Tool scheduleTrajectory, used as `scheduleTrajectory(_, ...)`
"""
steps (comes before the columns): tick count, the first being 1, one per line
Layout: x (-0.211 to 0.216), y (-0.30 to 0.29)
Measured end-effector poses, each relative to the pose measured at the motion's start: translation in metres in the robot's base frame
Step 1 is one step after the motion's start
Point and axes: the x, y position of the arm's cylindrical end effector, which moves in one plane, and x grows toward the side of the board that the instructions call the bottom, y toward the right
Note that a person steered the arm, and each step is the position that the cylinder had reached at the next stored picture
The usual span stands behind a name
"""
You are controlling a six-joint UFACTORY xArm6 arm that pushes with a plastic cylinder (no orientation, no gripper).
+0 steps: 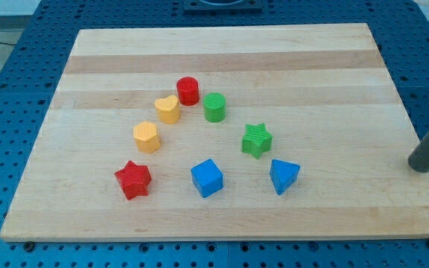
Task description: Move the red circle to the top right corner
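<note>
Red circle: small red plastic cylinder (pixel 188 91) mid-board, green cylinder (pixel 214 107) just beside, so the top right corner route is open
My tip: dark rod end (pixel 421 168) at right edge, touching nothing

No readable text, label, brand, number or sign shows anywhere in view.

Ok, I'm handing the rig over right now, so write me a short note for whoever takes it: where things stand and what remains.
My tip rests at the board's right edge, at the view's right, well away from every block. The red circle sits upper-centre, close beside the yellow heart on its left and the green cylinder on its right. The top right corner of the board holds nothing.
Done: nothing visible; the red circle is not in the corner.
Left: bring my tip to the circle's lower left and push it up and right into that corner.
</note>
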Motion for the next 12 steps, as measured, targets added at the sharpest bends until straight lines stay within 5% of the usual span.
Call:
scheduleTrajectory(4, 0.001, -0.033)
scheduleTrajectory(7, 0.059, -0.107)
scheduleTrajectory(12, -0.003, -0.142)
